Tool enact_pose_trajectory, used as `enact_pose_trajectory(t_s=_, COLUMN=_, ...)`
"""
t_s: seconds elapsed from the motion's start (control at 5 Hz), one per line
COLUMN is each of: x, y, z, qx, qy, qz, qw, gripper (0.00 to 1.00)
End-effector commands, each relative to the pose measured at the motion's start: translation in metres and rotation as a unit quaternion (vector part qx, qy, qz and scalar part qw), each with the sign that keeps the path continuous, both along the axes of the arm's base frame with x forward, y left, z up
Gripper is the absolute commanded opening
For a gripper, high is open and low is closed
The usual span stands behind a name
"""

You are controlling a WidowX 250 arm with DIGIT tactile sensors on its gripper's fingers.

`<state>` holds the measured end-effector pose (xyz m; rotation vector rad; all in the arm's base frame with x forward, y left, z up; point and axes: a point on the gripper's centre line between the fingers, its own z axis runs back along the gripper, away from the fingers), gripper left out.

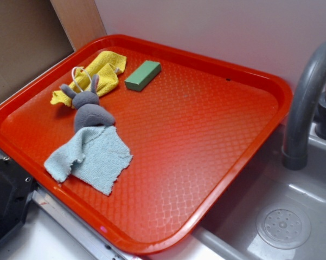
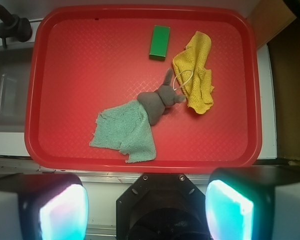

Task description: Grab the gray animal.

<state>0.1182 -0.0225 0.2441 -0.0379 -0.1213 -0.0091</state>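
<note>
The gray animal (image 1: 89, 108) (image 2: 157, 99), a small dark-gray plush bunny with long ears and a white string loop, lies on the red tray (image 1: 206, 124) (image 2: 80, 60). A light blue cloth (image 1: 89, 157) (image 2: 127, 130) covers its lower body, and its ears lie beside a yellow cloth (image 1: 100, 73) (image 2: 195, 70). In the wrist view my gripper (image 2: 146, 212) hangs high above the tray's near edge, open, with nothing between its pale fingers (image 2: 64, 212). The exterior view does not show the gripper.
A green block (image 1: 142, 75) (image 2: 159, 42) lies near the tray's far edge. A gray sink basin (image 1: 282, 216) with a curved faucet (image 1: 304, 103) sits beside the tray. A wooden panel (image 1: 78, 21) and brown board stand at the back left.
</note>
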Motion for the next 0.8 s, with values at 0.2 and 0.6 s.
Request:
enact_pose_trajectory(t_s=0.2, x=0.016, y=0.005, z=-0.014, qx=-0.018, qy=0.000, qz=0.125, qw=0.992, gripper=1.00)
enact_pose_trajectory(t_s=0.6, x=0.052, y=0.016, z=-0.065, qx=-0.002, qy=-0.013, qz=0.341, qw=0.940, gripper=1.00)
